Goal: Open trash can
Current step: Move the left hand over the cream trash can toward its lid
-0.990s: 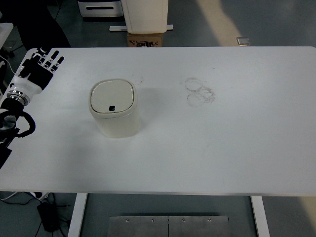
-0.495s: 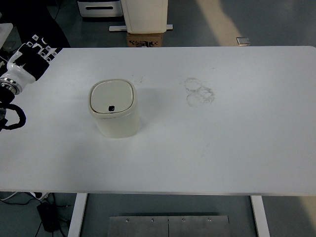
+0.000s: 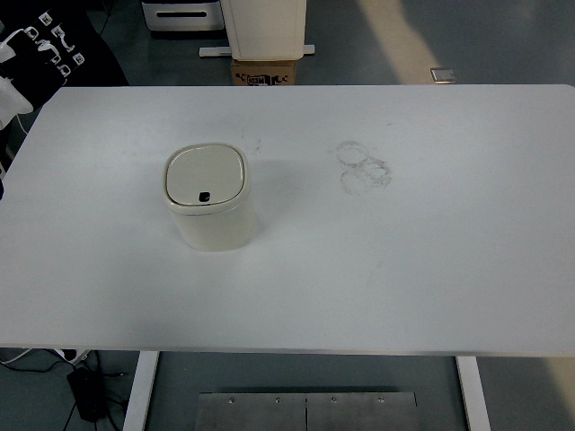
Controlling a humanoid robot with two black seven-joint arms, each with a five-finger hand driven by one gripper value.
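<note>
A cream trash can with rounded corners stands upright on the white table, left of the middle. Its lid lies flat and closed, with a small dark button at the near edge. My left hand is at the far left corner, off the table's edge and well away from the can. Its black fingers are stretched out and hold nothing. The right arm is not in view.
Faint ring smudges mark the table right of the can. Behind the far edge stand a cardboard box and a white cabinet. The table's near edge runs along the bottom, above a metal base.
My left hand has drawn back up and to the left, from over the table's left edge to the far left corner, off the table. The trash can has not moved and its lid stays closed.
</note>
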